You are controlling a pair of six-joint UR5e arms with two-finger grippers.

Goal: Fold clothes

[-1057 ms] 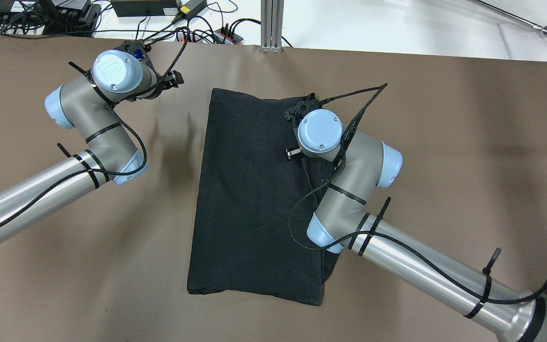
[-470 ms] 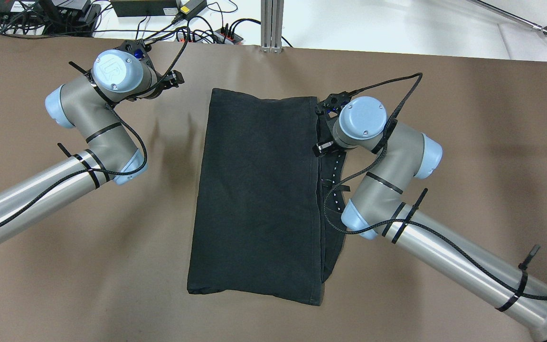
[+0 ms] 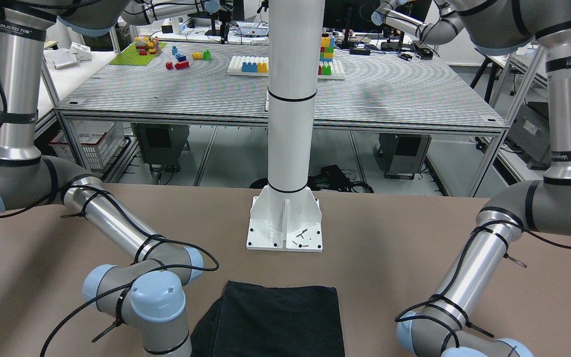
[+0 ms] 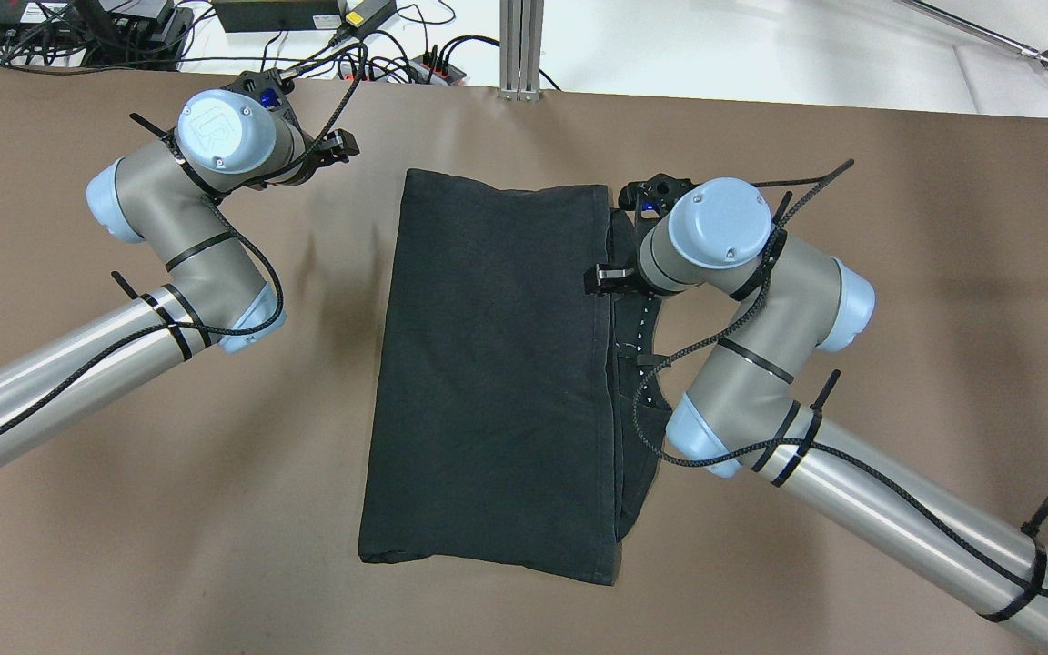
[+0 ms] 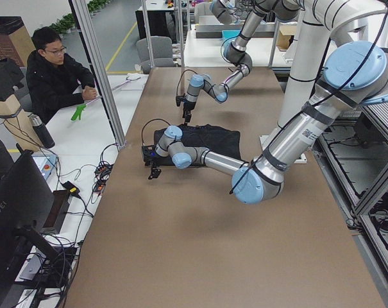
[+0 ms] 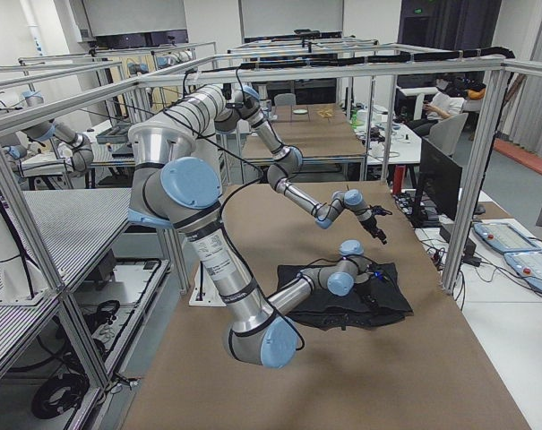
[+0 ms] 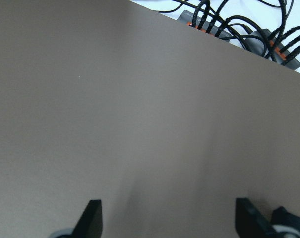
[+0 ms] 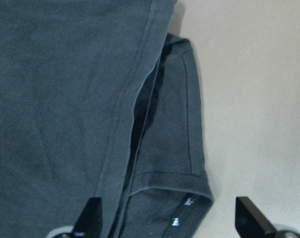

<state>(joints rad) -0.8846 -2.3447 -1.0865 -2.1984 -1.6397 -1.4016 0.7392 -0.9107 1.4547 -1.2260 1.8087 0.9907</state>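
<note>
Clothes (image 4: 488, 364): one black fabric piece lying flat on the brown surface (image 4: 897, 227), folded into a rough rectangle with its long axis running away from the robot. The white pillar's base plate (image 3: 285, 230) sits near the clothes' robot-side short edge, not touching it. The top layer is smooth, with a stitched hem down the clothes' right long edge. Lower layers stick out past that hem along most of the right side.

Right claw (image 8: 169, 218): fingers spread wide, nothing between them. It's over the clothes' right edge, toward the end far from the robot. The right wrist view looks straight down on the hem and on a protruding lower flap with its own seam and a few small pale marks. Can't tell from any view whether the fingertips touch the fabric.

Left claw (image 7: 169, 220): also spread wide and empty. It's over bare surface, off the clothes' far-left corner and clear of the fabric. The left wrist view shows only brown surface, plus cables (image 7: 239, 29) beyond the surface's edge.

Both forearms come in low over the surface, one on each side of the clothes.
</note>
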